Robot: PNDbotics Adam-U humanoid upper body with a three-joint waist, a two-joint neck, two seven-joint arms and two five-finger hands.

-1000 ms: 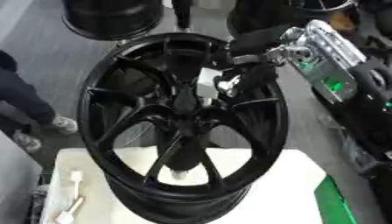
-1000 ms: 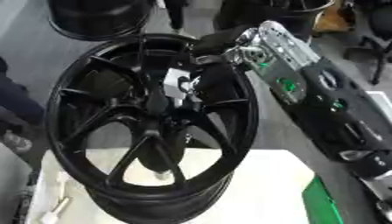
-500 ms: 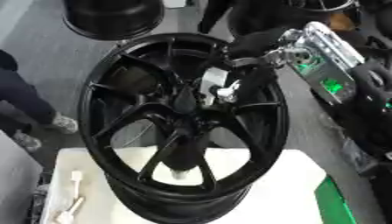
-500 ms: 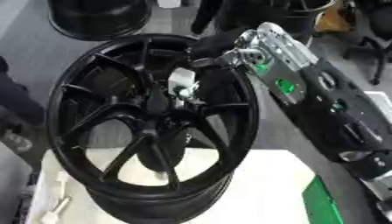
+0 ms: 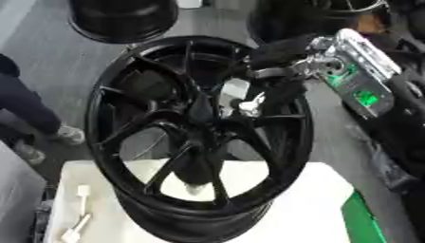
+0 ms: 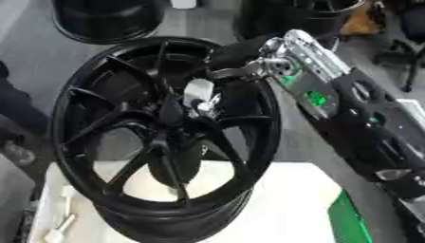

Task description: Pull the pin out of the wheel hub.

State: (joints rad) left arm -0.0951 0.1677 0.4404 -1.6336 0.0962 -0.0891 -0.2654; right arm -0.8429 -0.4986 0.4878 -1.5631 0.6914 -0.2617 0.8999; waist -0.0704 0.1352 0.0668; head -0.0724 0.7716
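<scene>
A large black spoked wheel (image 5: 133,90) lies flat on a white table (image 5: 324,204). Its hub (image 5: 202,111) faces me in the middle of the spokes. My right arm (image 6: 315,90) reaches in from the upper right, and my right hand (image 5: 239,97), black with a white part, sits right at the hub's upper right. A small light, shiny piece (image 5: 249,105) shows at the hand against the hub; whether it is the pin is unclear. A dark cone-shaped piece covers the hub's centre. My left hand shows in no view.
Two small white pin-like pieces (image 5: 76,209) lie on the table's left edge. A green strip (image 5: 365,223) runs along the table's right side. More black wheels (image 5: 124,19) stand on the floor behind. A person's legs (image 5: 25,109) are at the left.
My right hand has moved slightly to the right, away from the hub's centre. The wheel has turned slightly clockwise.
</scene>
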